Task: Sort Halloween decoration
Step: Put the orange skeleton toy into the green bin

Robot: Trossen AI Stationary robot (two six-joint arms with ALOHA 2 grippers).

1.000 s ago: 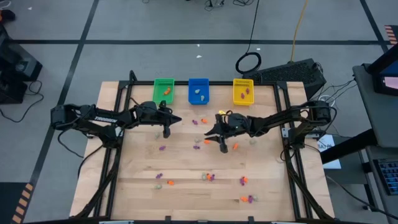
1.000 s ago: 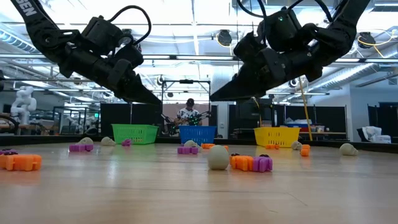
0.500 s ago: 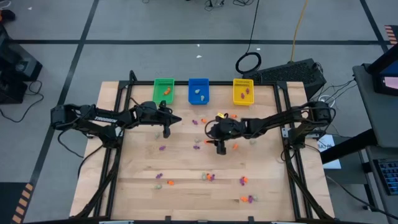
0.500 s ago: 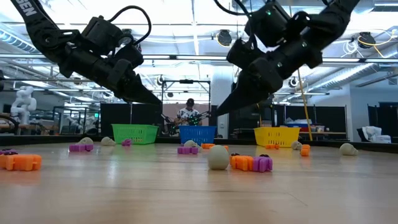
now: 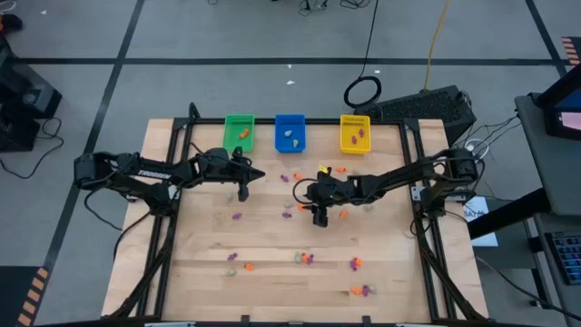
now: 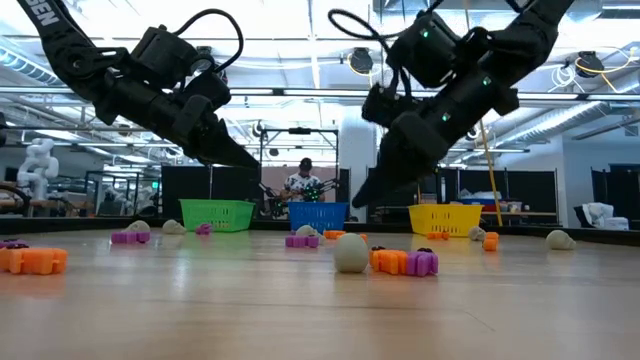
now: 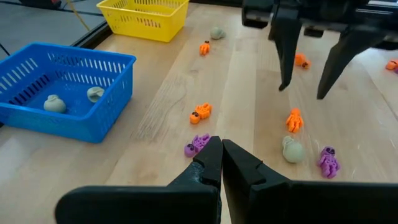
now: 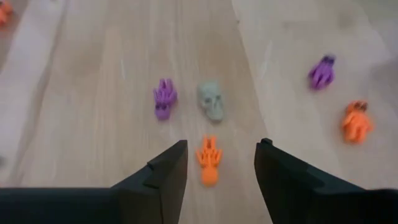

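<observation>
I have the right gripper (image 5: 315, 215) at the centre of the high view, pointing down at the wooden table (image 5: 272, 272), fingers spread wide and holding nothing. In the right wrist view an orange trinket (image 8: 209, 159) lies on the wood in the gap between those fingers, with a pale grey skull (image 8: 211, 99) and a purple trinket (image 8: 164, 98) just beyond it. The left gripper (image 5: 242, 189) hangs left of centre, below the green bin (image 5: 240, 130), its fingers pressed together and empty. The rest of the Halloween decoration (image 5: 303, 259) is scattered over the middle and lower part of the table, and a few pieces already sit in the green bin, the blue bin (image 5: 290, 131) and the yellow bin (image 5: 355, 132) along the table's top edge.
</observation>
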